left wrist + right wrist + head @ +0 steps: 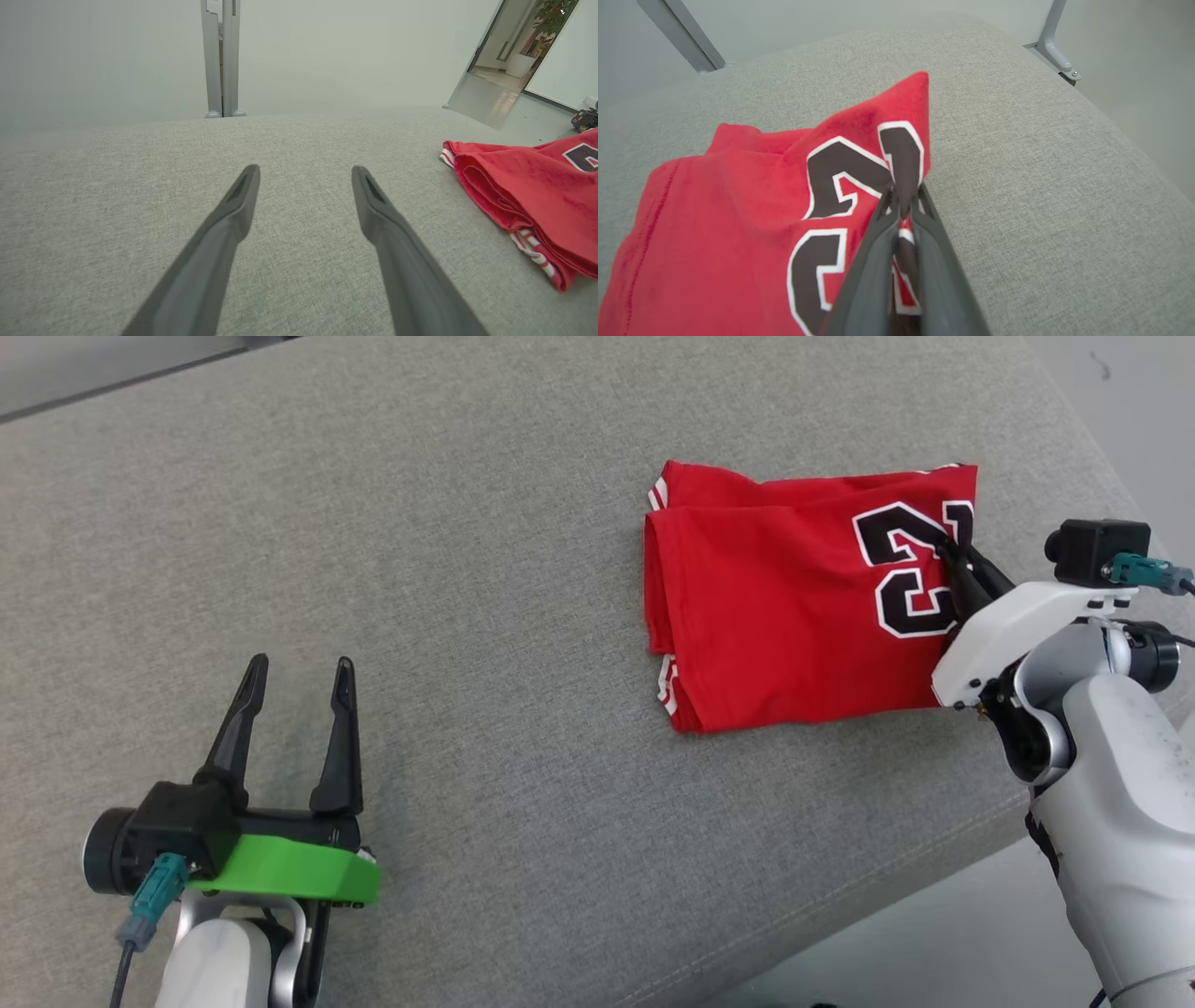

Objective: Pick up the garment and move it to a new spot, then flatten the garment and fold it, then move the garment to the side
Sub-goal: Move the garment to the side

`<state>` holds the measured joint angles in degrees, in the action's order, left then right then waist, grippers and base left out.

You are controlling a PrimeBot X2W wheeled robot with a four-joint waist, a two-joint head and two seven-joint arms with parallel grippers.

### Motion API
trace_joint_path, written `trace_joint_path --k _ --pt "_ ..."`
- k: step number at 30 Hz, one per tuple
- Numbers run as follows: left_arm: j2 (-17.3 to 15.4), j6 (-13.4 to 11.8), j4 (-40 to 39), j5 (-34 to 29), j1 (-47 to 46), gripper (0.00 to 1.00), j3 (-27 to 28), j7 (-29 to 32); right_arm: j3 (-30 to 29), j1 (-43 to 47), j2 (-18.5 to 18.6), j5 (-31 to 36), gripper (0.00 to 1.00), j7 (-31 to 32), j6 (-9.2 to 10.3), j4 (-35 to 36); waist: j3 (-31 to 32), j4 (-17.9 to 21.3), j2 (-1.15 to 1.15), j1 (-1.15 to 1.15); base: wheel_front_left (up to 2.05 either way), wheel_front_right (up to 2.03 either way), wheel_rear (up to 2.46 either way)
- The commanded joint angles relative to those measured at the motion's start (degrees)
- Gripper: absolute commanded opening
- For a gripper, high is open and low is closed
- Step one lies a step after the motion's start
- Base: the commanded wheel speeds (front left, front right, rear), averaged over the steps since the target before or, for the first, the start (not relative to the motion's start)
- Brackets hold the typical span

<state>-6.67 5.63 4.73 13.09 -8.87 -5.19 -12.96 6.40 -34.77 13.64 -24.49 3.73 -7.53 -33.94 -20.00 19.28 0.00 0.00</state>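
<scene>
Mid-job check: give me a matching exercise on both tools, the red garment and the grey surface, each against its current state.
1 left tool
2 right tool
3 garment
4 grey surface

A folded, red
B open, holding nothing
C lies under the garment
D shut on the garment's edge

Pairs: 1-B, 2-D, 3-A, 4-C
</scene>
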Motion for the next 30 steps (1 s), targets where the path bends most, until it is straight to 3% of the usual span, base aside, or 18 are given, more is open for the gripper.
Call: trace_joint_path --k 1,15,21,22,30 --pt "-0.8 0.1 -0.4 -0.5 -1.0 1.0 0.2 0.1 0.2 -1.4 -0.4 0.3 0.0 -0.6 0.09 -0.4 -2.3 1.4 0.0 0.0 0.0 0.0 0.0" --pt "-1.5 -1.0 -3.9 0.0 -1.8 1.0 0.0 0.7 -1.4 -17.2 3.7 3.6 0.0 -1.2 0.1 -10.1 -4.7 -5.3 0.0 0.0 0.0 0.0 0.0" --pt "-1.8 -1.2 -5.8 0.3 -2.4 1.0 -0.4 1.0 -3.8 -24.2 9.4 6.9 0.0 -0.5 0.1 -15.8 -6.7 -9.3 0.0 0.0 0.0 0.0 0.0" --pt "-1.9 -1.1 -6.3 0.5 -2.6 1.0 -0.4 1.0 -4.7 -26.1 11.8 8.3 0.0 -0.2 0.1 -17.7 -7.5 -10.6 0.0 0.0 0.0 0.0 0.0" --pt "-1.8 -1.3 -7.1 0.7 -1.9 1.0 -1.2 0.8 -8.9 -29.6 16.2 14.0 0.0 -2.1 0.1 -24.9 -8.6 -13.1 0.0 0.0 0.0 0.0 0.0"
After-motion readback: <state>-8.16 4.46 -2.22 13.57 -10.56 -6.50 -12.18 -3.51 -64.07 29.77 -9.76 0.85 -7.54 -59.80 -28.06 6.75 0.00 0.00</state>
